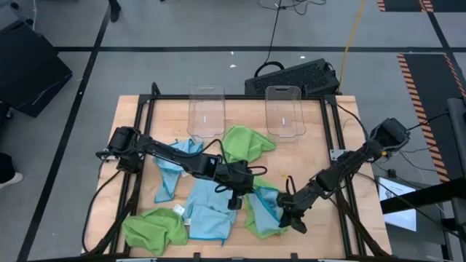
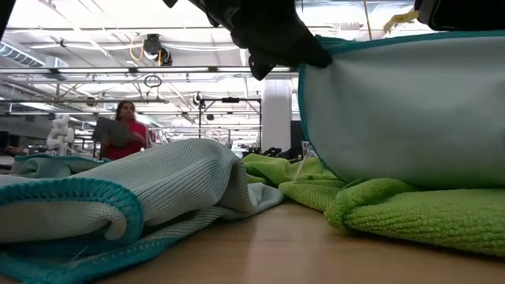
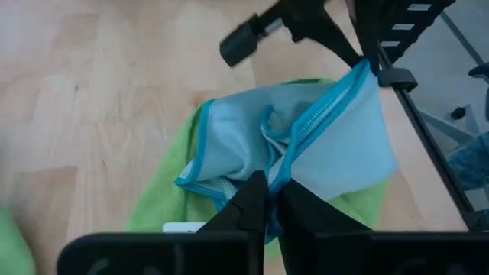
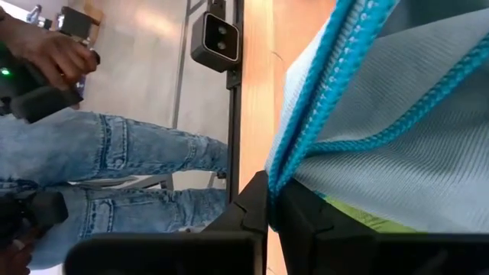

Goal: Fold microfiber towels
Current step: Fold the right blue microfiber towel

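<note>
I held one light blue towel [image 1: 263,207] between both grippers, above a green towel [image 3: 164,206] near the front edge of the table [image 1: 306,156]. My left gripper [image 3: 269,200] was clenched on the towel's teal hem at one point; my right gripper [image 4: 271,200] was clenched on the same hem farther along, near the table's front edge. The hem was stretched nearly straight between them. To do this step well, I judged that both grips should remain clamped while the arms drew apart evenly until the edge pulled straight. Lifting too little risked dragging the green towel along. The other towels lay close by, to the left and behind.
</note>
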